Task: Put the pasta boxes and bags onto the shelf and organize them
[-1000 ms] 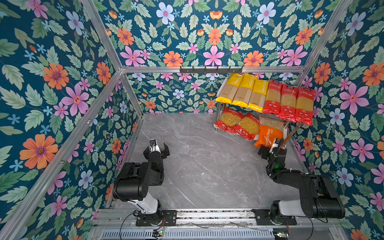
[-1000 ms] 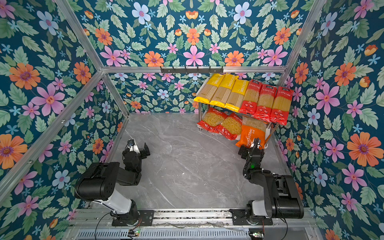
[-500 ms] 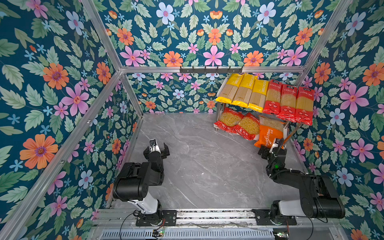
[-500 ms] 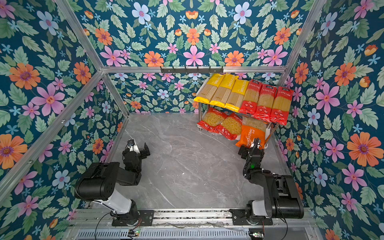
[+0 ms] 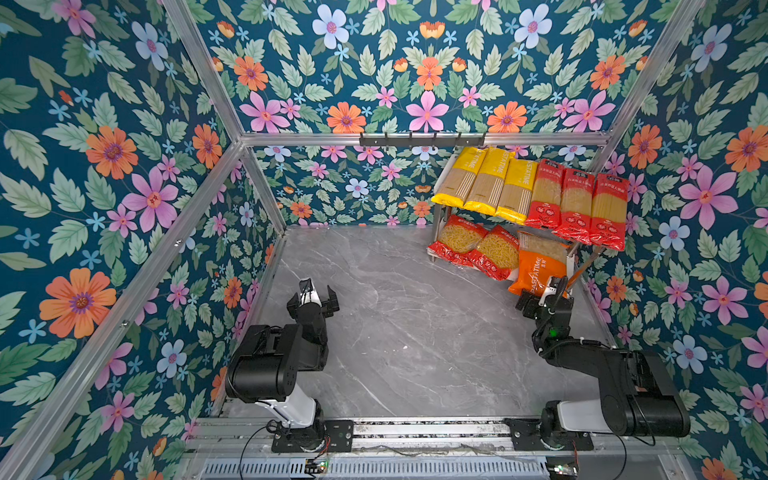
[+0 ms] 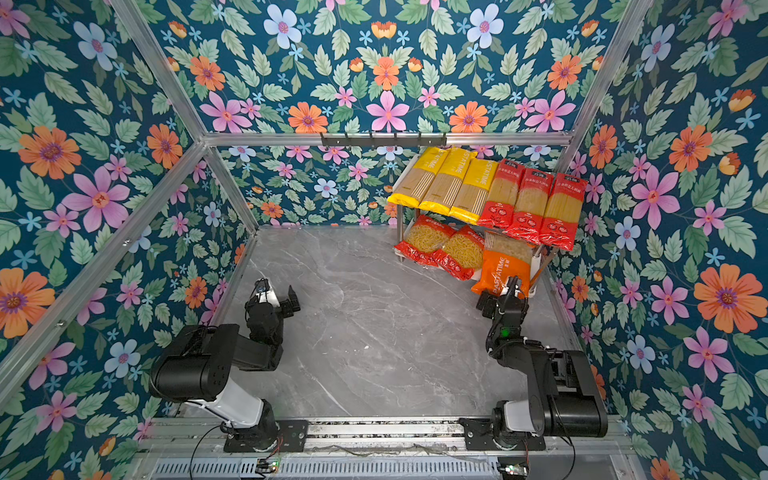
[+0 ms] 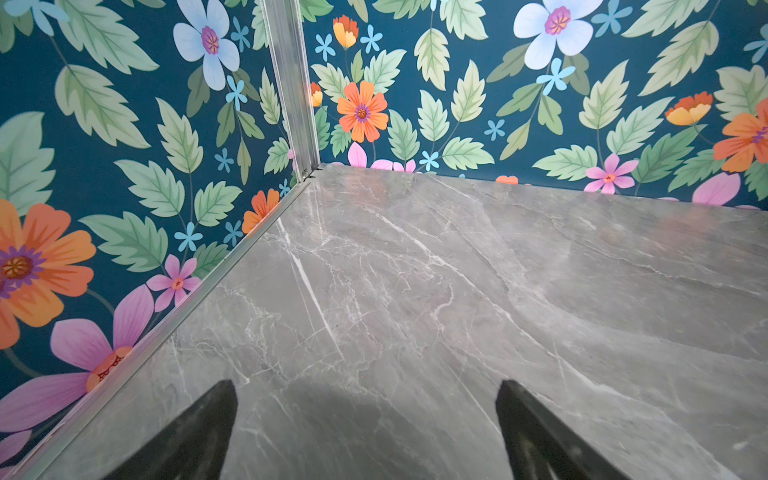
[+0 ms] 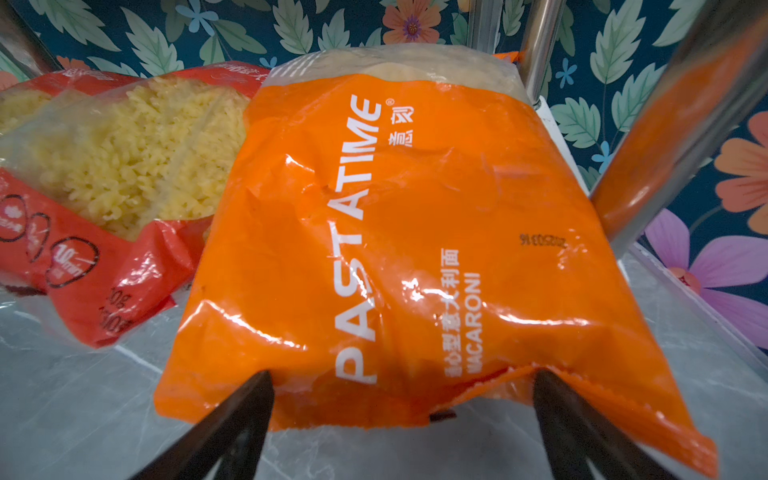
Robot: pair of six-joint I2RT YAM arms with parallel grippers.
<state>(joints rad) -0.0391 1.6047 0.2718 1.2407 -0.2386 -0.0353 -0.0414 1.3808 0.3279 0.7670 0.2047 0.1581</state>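
Pasta packs (image 6: 532, 203), glossy plastic, fill the shelf (image 6: 400, 235): three long yellow (image 5: 488, 183), three long red (image 5: 575, 203), two short red (image 5: 496, 251), one orange (image 5: 538, 268); left claw (image 7: 366, 384) and right claw (image 8: 403, 376) gape apart.

Floral walls (image 5: 104, 166), grey marbled floor (image 5: 415, 340)
The walls are framed by aluminium bars (image 5: 291, 139); a black hook rail (image 5: 422, 140) is fixed at upper centre.

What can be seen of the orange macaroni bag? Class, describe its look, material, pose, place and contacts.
The orange macaroni bag is glossy, crinkled plastic printed with white PASTATIME and MACARONI lettering, with a clear far end showing pale pasta. It lies sloped on the lower tier of the shelf, its near end overhanging toward the table. It touches the red macaroni bag beside it. The open right end effector straddles its near edge; whether they touch cannot be told.
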